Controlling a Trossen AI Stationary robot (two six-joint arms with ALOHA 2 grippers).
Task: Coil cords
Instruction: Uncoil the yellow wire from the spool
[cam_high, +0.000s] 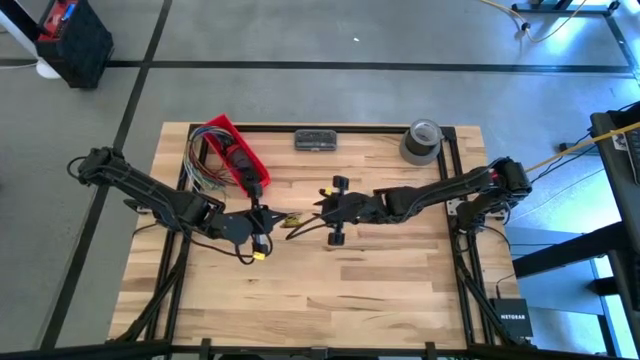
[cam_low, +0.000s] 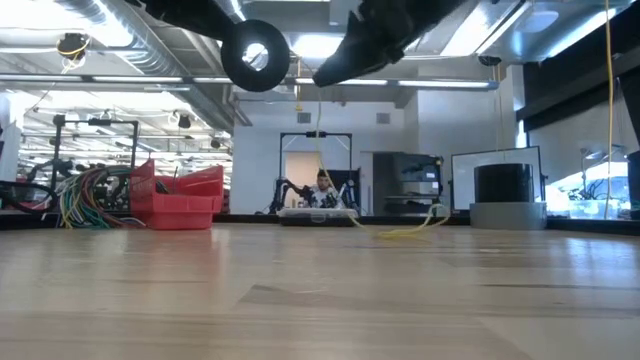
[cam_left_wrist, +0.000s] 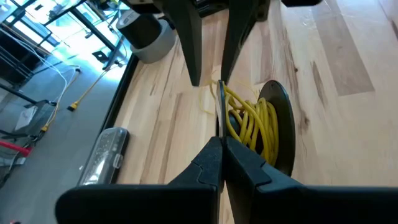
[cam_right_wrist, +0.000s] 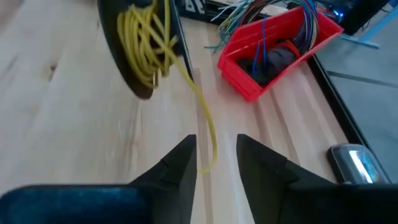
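Note:
A black spool (cam_left_wrist: 280, 118) wound with yellow cord (cam_left_wrist: 249, 121) hangs high above the table between my two grippers; in the low view one of its round flanges (cam_low: 255, 55) shows. My left gripper (cam_left_wrist: 222, 146) is shut on the spool at mid-table (cam_high: 268, 215). My right gripper (cam_right_wrist: 216, 149) stands open just right of it (cam_high: 315, 212). A loose tail of the cord (cam_right_wrist: 208, 140) drops from the coil (cam_right_wrist: 146, 43) and passes between the right fingers without touching them. My left gripper pinches the thin dark edge of the spool's near flange (cam_left_wrist: 219, 118) between its two fingertips, with a yellow strand running beside it. The fingers come from the table's left, slanting a little downward. The spool is lifted clear of the table, its cord tail hanging slack.
A red bin (cam_high: 230, 150) with multicoloured wires stands at the far left. A dark case (cam_high: 316, 140) and a grey tape roll (cam_high: 422, 140) lie along the far edge. A yellow cable (cam_high: 545, 160) runs off past the right arm. Bare wood lies toward the near edge.

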